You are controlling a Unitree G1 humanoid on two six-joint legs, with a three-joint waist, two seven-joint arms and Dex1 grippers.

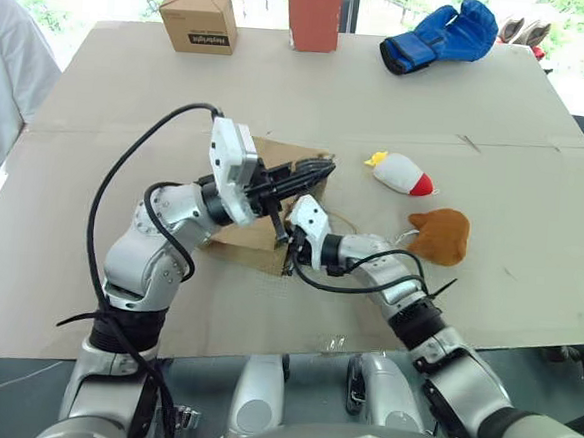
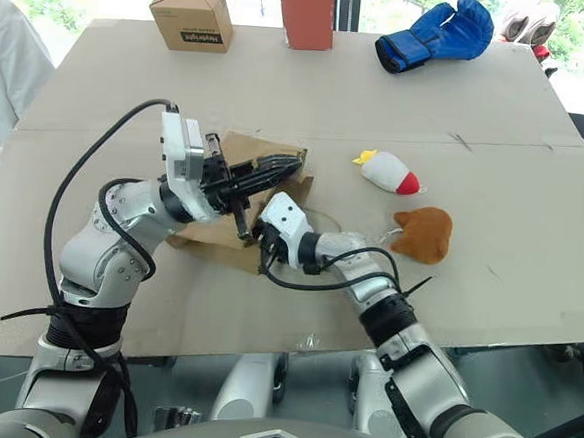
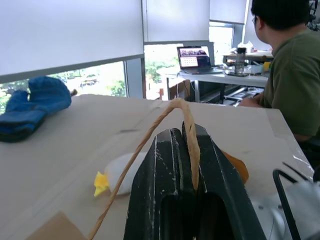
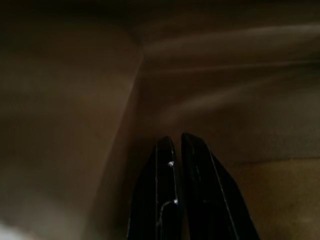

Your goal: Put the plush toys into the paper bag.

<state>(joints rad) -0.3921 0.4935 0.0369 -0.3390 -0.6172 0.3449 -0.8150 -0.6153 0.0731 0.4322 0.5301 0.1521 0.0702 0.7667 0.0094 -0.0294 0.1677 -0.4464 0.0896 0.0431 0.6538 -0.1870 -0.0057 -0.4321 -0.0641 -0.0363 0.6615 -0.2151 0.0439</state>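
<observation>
Robot holds brown kraft paper bag point(image 1: 256, 239) open on cardboard-covered bench point(image 1: 281, 88), both plush toys yet to go in.

The left gripper point(image 1: 320, 171) has its black fingers point(image 3: 172, 165) pinched shut on one twisted paper loop handle point(image 3: 186, 125), lifting the bag's mouth, while the right gripper point(image 4: 180, 145), fingers pressed together and holding nothing, is pushed inside the bag, apparently to spread it. The bag lies on its side near the middle of the bench. Just beside its mouth, to the robot's right, lie the white egg-shaped plush toy with red tip and yellow end point(image 1: 403, 174) and the rounded orange-brown plush toy point(image 1: 440, 234), each untouched. Judged from this, only the opening of the bag is under way; picking up and dropping in both toys remains. A blue boxing glove point(image 1: 440, 35) and small brown cardboard box point(image 1: 198, 18) sit at the far edge.
</observation>
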